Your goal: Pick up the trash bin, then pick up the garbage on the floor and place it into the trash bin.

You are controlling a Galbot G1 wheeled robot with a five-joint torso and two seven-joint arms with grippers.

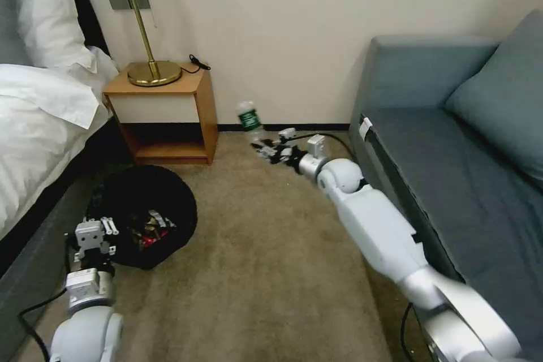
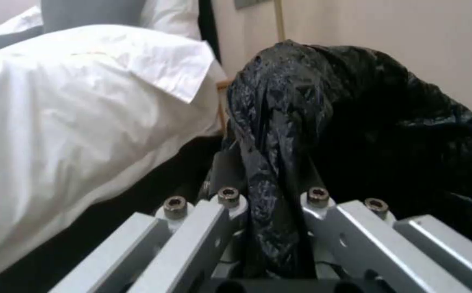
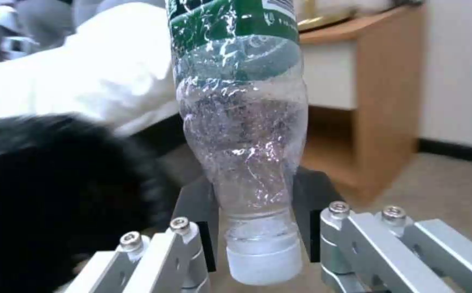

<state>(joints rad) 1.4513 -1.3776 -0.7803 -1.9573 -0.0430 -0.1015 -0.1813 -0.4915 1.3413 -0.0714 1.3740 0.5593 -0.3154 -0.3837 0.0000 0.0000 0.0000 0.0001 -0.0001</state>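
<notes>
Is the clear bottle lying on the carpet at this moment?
No, the right claw holds the bottle by its neck, above the carpet.

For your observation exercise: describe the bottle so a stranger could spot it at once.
Between the wooden nightstand and the blue sofa, the right gripper reaches toward the wall. Its jaws grip the bottle near its white cap: clear, crinkled plastic, green label.

Beige carpet [image 1: 266, 271], blue sofa [image 1: 452, 141], nightstand [image 1: 169, 107]

Glossy crinkled black plastic lines the trash bin [image 1: 148, 212]; the bottle [image 3: 241, 122] is clear crumpled plastic.
</notes>
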